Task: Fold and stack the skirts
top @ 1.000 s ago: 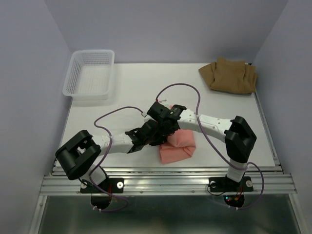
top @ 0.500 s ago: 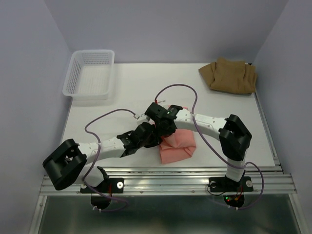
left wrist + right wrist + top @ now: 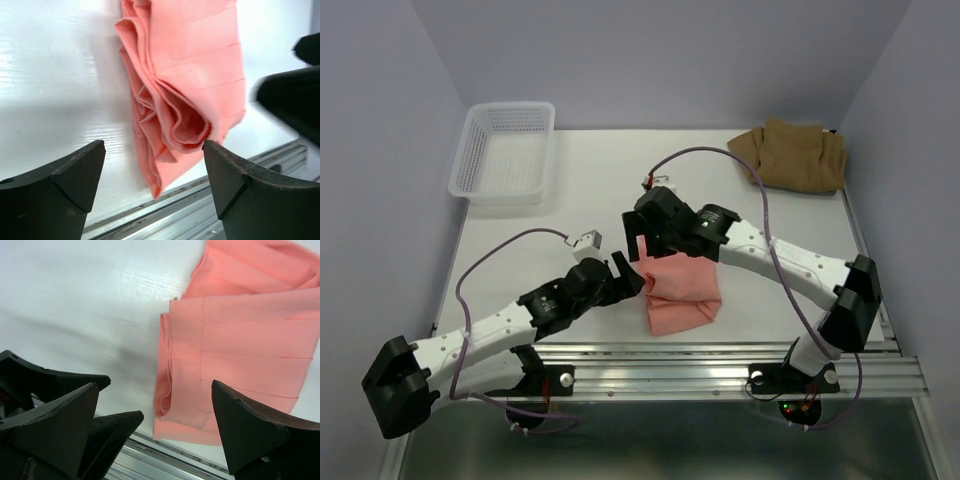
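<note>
left gripper (image 3: 154,146): wide, empty, beside salmon-pink skirt (image 3: 682,292) | right gripper (image 3: 155,386): wide, empty, over same skirt

This was a robot lab's test cell. Plain pale walls (image 3: 380,150) closed in a bare white table (image 3: 570,190) to the sides of the left claw (image 3: 632,275) and beyond it. Behind the claw, a bolted aluminium rail (image 3: 660,375) carried two cabled arms (image 3: 790,265).
</note>
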You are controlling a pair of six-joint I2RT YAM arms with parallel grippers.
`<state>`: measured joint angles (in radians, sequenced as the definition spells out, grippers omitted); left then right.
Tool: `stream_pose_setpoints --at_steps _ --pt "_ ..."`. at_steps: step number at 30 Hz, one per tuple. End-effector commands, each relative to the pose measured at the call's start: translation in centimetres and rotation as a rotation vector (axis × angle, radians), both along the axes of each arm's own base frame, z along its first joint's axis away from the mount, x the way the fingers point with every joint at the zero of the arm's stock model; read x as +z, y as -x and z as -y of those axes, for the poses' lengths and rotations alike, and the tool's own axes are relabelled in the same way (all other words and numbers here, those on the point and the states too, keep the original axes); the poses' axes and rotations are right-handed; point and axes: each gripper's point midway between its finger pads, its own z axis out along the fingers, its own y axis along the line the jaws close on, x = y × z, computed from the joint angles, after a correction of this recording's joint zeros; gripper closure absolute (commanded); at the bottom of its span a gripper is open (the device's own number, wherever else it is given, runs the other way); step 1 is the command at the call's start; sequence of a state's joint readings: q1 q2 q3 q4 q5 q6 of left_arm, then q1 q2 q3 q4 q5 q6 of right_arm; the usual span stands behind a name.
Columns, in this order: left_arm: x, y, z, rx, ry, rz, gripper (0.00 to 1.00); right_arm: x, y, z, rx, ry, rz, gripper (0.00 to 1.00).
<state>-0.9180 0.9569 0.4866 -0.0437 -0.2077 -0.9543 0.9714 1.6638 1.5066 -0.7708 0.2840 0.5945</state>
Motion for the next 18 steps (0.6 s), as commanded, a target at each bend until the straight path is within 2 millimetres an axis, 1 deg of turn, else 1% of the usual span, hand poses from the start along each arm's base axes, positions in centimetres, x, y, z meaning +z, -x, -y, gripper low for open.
stream_pose_setpoints --at_steps 1,2,3,4,5,6,7,8,9,10,11,12,13,14,16,17,18 --pt "3.2 -0.4 -0.5 0.011 0.023 0.078 0.01 7.1 -1.1 2.2 -0.124 -0.156 0.184 0.00" --pt "4.8 -0.7 -0.1 0.008 0.049 0.105 0.01 7.3 -1.0 3.1 -0.153 -0.156 0.201 0.00" --pt "5.5 -0.9 0.1 0.004 0.053 0.123 0.01 7.4 -1.4 4.6 -0.198 -0.152 0.219 0.00" --pt "6.3 -1.2 0.3 -0.002 0.058 0.141 0.01 8.4 -1.1 5.8 -0.216 -0.183 0.232 0.00" --pt "6.9 -1.5 0.5 -0.007 0.058 0.157 0.01 8.2 -0.8 6.5 -0.223 -0.187 0.226 0.00" --pt "8.2 -2.1 1.2 -0.018 0.055 0.188 0.01 6.7 -0.4 7.6 -0.239 -0.160 0.211 0.00" --pt "9.5 -2.9 2.0 -0.025 0.051 0.217 0.01 5.8 0.2 8.9 -0.251 -0.145 0.213 0.00" --pt "10.8 -3.1 2.3 -0.023 0.074 0.235 0.01 6.4 0.4 9.1 -0.248 -0.157 0.223 0.00" --pt "10.5 -3.7 2.9 -0.040 0.038 0.241 0.01 4.9 0.6 10.2 -0.257 -0.117 0.214 0.00" --pt "11.0 -4.4 3.1 -0.026 0.022 0.251 0.01 4.4 0.9 10.7 -0.255 -0.098 0.212 0.00" --pt "11.8 -5.4 4.0 -0.021 0.012 0.258 0.01 4.3 1.2 11.2 -0.249 -0.093 0.214 0.00" --pt "11.7 -5.9 4.2 -0.030 -0.019 0.270 0.01 3.0 1.7 11.6 -0.236 -0.069 0.195 0.00" --pt "12.0 -6.5 4.6 -0.033 -0.029 0.273 0.01 2.6 1.8 11.9 -0.234 -0.057 0.193 0.00" --pt "11.8 -7.7 5.3 -0.032 -0.049 0.265 0.01 2.1 1.9 12.1 -0.236 -0.042 0.191 0.00" --pt "11.3 -8.6 6.0 -0.054 -0.077 0.250 0.01 0.9 1.9 12.5 -0.241 -0.010 0.181 0.00" --pt "10.9 -9.0 6.3 -0.066 -0.084 0.240 0.01 0.6 1.9 12.3 -0.237 -0.008 0.174 0.00" --pt "10.0 -9.8 6.9 -0.083 -0.091 0.218 0.01 -0.3 2.1 11.6 -0.210 -0.004 0.144 0.00"
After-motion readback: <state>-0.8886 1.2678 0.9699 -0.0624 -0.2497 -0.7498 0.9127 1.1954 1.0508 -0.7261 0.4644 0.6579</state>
